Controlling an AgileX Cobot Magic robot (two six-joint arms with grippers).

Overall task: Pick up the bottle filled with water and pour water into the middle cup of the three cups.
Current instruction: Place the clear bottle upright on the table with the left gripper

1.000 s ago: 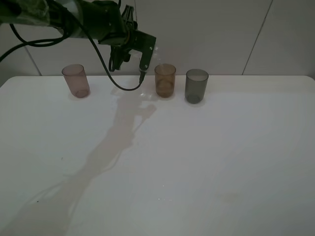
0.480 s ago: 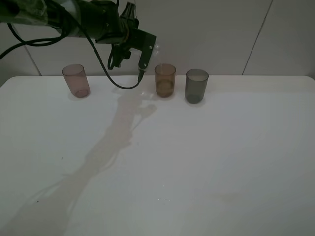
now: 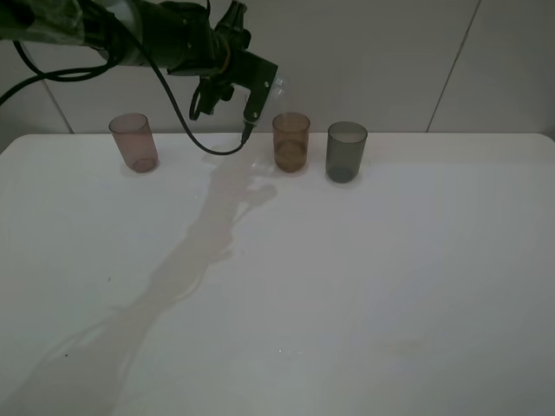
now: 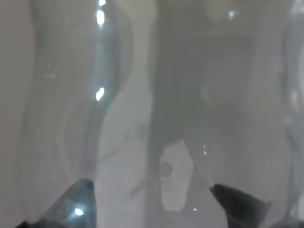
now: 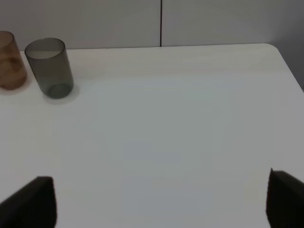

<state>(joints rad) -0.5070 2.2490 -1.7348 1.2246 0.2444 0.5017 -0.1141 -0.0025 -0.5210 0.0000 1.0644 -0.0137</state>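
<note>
One bottle (image 3: pixel 277 85), tipped, sits clamped in the left gripper (image 3: pixel 232 97), up just left of the middle cup (image 3: pixel 291 141). The right gripper (image 5: pixel 161 192) is spread apart.

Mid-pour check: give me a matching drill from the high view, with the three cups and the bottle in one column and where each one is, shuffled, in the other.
Things
1. pink cup
2. amber cup
3. grey cup
4. bottle

Places
A. held up in the left gripper
B. right end of the row
C. left end of the row, set apart from the other two
D. middle of the row, close beside the grey cup

Pairs: 1-C, 2-D, 3-B, 4-A
</note>
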